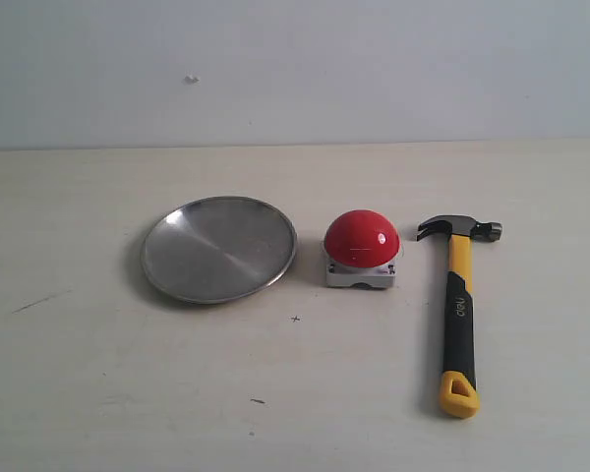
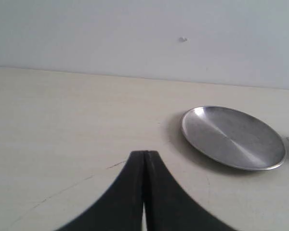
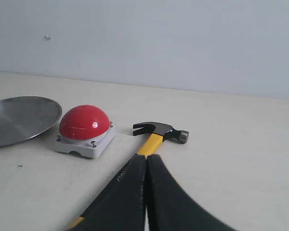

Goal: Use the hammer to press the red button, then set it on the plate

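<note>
The pale table (image 1: 98, 393) (a few dark scuffs) carries the plate (image 2: 233, 137), lying ahead of the left gripper (image 2: 144, 153) and its pressed-together jaws. The hammer (image 3: 159, 131) lies flat, straight ahead of the right gripper (image 3: 146, 156) and its closed jaws. The red button (image 3: 84, 122) sits between the two.

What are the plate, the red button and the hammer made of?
The plate looks like brushed metal: silvery, streaked sheen. The red button seems glossy plastic, with a sharp highlight, on a grey base. The hammer has a dark metallic head; its yellow-black handle is likely rubber or plastic.

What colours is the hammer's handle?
Yellow and black, with a yellow looped end; the hammer shows best in the exterior view.
</note>
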`<state>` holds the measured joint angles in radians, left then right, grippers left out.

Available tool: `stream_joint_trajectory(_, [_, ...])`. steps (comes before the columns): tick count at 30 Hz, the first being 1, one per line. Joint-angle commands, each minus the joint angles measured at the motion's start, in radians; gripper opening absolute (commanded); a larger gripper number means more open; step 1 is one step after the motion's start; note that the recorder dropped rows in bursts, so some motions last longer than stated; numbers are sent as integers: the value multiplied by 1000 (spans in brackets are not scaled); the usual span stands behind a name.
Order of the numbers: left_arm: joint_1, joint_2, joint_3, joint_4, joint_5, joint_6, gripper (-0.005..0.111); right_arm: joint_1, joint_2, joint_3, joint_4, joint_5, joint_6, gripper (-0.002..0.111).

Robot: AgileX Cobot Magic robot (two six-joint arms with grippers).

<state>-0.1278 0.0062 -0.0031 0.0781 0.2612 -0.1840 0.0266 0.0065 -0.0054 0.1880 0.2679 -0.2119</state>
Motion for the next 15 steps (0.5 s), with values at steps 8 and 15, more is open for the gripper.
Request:
stream_joint_trajectory(8, [1, -6, 3, -5, -5, 5, 0, -5, -6, 5, -3, -8, -1, 0])
stream_joint_trajectory(15, [1, -6, 3, -5, -5, 5, 0, -5, -6, 5, 16, -31, -1, 0])
